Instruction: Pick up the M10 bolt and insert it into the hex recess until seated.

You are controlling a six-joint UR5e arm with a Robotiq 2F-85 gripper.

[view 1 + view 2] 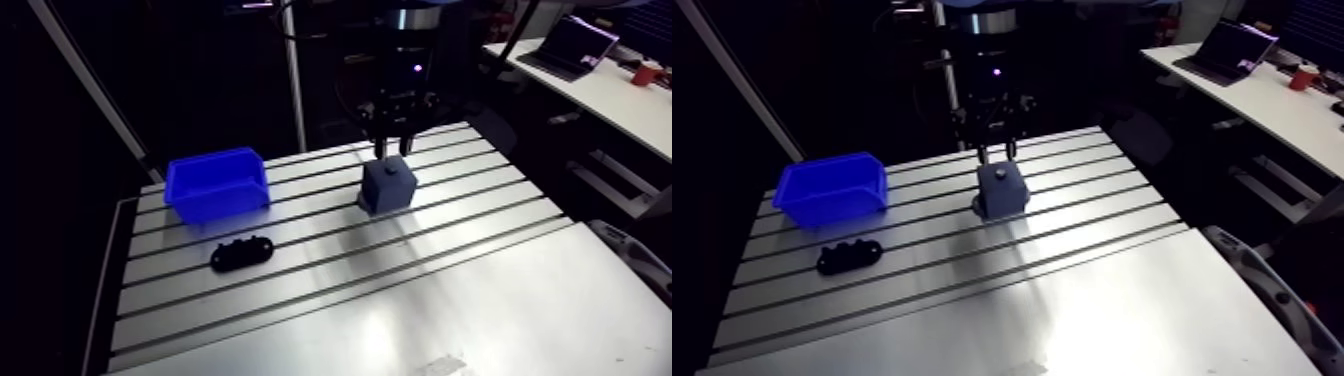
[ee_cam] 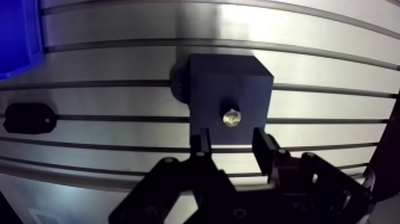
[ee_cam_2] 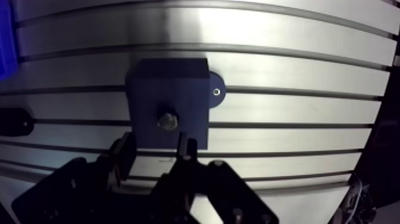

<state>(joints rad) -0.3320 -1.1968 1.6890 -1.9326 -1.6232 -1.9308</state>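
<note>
A dark blue block (image 2: 229, 98) stands on the slotted table (image 1: 450, 290), bolted down by a small foot. The M10 bolt (image 2: 232, 118) sits in the recess on the block's top face, its metal head showing upward. My gripper (image 2: 231, 146) hangs just above the block with its two fingers apart and nothing between them; the bolt lies just ahead of the fingertips. In the arm view the gripper (image 1: 392, 148) sits directly over the block (image 1: 388, 187).
A bright blue bin (image 1: 216, 184) stands at the table's back left. A black oblong part (image 1: 241, 253) with holes lies in front of the bin. The table's slots run across it from side to side.
</note>
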